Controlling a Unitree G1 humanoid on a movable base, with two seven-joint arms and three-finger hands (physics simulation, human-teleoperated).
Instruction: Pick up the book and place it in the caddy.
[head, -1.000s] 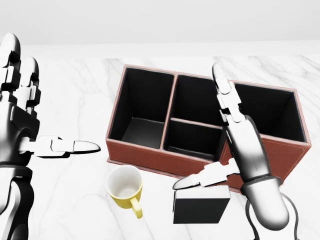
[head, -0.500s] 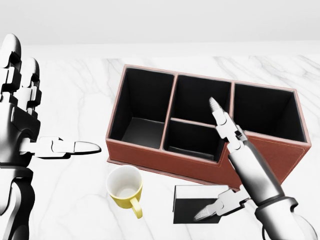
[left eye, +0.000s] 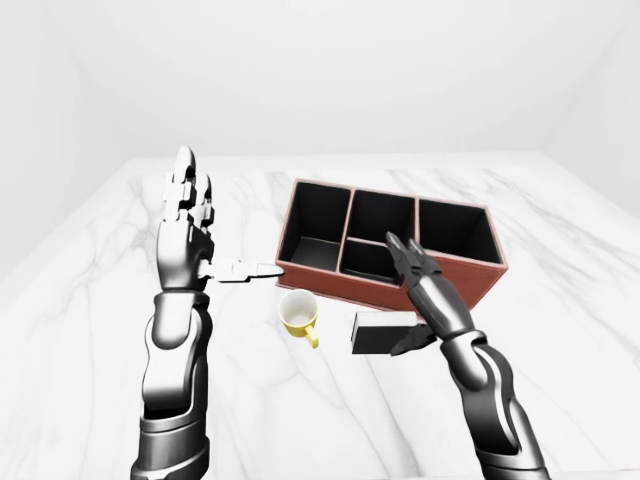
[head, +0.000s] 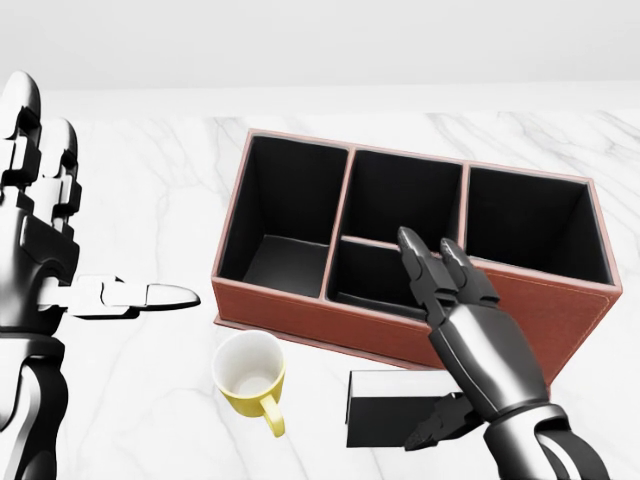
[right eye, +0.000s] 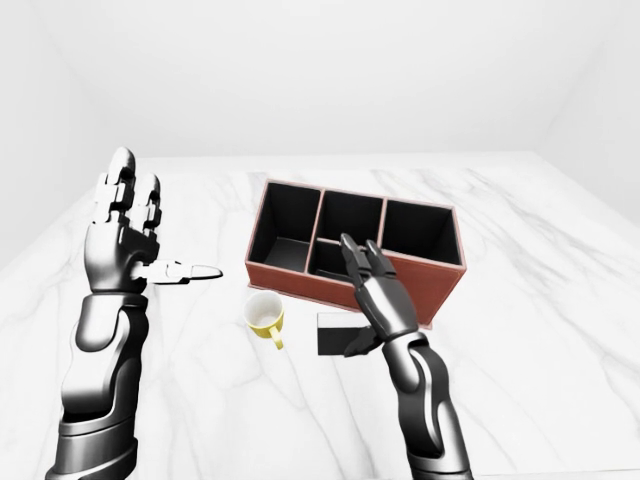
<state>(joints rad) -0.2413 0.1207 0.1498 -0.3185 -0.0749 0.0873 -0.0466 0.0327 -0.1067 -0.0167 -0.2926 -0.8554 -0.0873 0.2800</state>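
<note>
The book, a flat black slab with a white page edge, lies on the marble table just below the caddy's near wall in the head view. The caddy is a red-brown box with dark compartments. My right hand hovers open over the book's right end. Its fingers point up across the caddy wall, and its thumb is over the book's right part. My left hand is held up open at the left edge, far from both, with nothing in it.
A yellow mug stands upright left of the book, close to the caddy's lower left corner. The white marble table spreads wide on all sides, with its edges visible in the eye views.
My right hand has dropped and rolled palm-down over the book, its fingers lowering from high above the caddy to the near wall. The thumb swung down across the book. The left hand stayed still.
</note>
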